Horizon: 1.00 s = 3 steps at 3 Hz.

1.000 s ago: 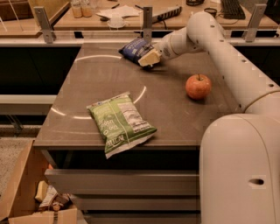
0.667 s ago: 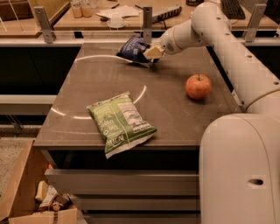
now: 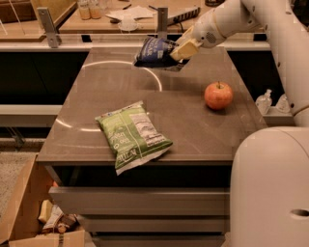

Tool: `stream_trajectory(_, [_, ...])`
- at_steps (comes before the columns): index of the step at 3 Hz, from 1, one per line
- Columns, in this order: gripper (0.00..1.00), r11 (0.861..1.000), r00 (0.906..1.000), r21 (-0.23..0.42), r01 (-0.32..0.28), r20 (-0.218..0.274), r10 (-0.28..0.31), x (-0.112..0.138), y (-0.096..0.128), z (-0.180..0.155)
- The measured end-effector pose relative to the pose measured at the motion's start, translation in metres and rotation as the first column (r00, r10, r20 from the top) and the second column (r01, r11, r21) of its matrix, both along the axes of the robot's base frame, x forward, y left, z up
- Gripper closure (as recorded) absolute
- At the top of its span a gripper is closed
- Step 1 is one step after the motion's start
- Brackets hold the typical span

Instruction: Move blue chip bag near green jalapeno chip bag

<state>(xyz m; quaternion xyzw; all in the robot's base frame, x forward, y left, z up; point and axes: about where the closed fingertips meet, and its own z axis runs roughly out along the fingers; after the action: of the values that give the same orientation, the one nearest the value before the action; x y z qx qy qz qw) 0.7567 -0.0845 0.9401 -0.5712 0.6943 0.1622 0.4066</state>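
Note:
The blue chip bag [image 3: 153, 52] is dark navy with white lettering and hangs in the air above the far part of the table. My gripper [image 3: 179, 50] is shut on the bag's right end and holds it lifted clear of the tabletop. The green jalapeno chip bag [image 3: 132, 134] lies flat near the table's front edge, left of centre, with its white label panel facing up. The two bags are well apart.
A red apple [image 3: 218, 95] sits on the right side of the grey table [image 3: 96, 96]. A counter with jars and papers [image 3: 130, 12] runs behind the table. An open cardboard box [image 3: 34, 217] stands on the floor at the front left. My white base [image 3: 270, 193] fills the lower right.
The gripper has lifted the blue chip bag off the tabletop; the bag now hangs higher above the far end of the table. The green bag and apple have not moved.

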Motion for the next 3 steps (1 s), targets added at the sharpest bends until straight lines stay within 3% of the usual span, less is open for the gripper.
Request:
stream_trajectory(1, [1.0, 0.992, 0.9915, -0.02, -0.123, -0.045, 0.122, -0.035, 0.004, 0.003])
stream_trajectory(2, [1.0, 0.987, 0.9846, -0.014, -0.163, -0.067, 0.162, -0.056, 0.012, 0.009])
stream_trajectory(3, [0.85, 0.984, 0.9773, 0.017, -0.175, -0.117, 0.176, -0.077, 0.028, 0.005])
